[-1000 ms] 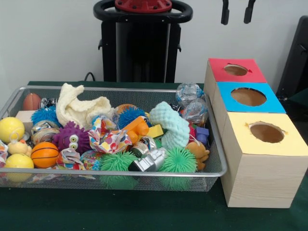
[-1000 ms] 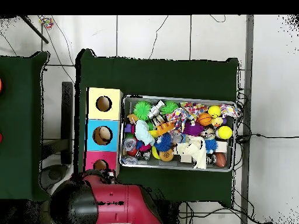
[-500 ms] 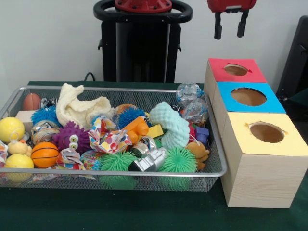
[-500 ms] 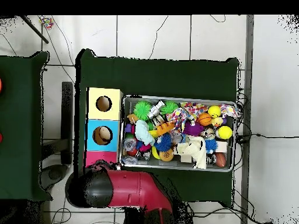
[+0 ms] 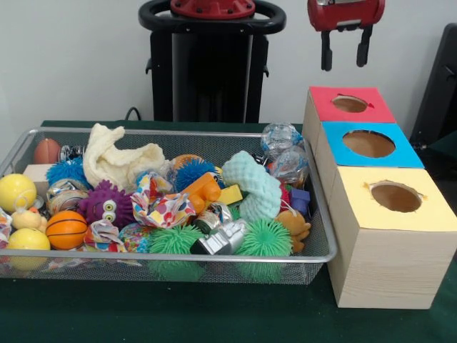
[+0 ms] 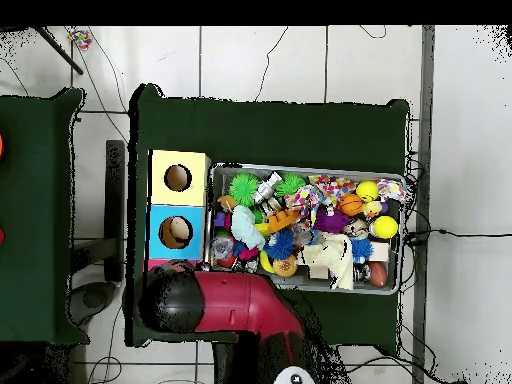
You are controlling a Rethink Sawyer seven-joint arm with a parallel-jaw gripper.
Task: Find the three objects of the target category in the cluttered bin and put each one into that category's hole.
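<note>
Pincer hangs spread wide, empty, above red box. Beside the box, bin crammed with toys; green spiky balls at its front rim.

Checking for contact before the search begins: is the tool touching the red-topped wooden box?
Apart. The front view shows the tool hanging open above the red-topped wooden box, with bare wall visible between its fingertips and the box top.
</note>
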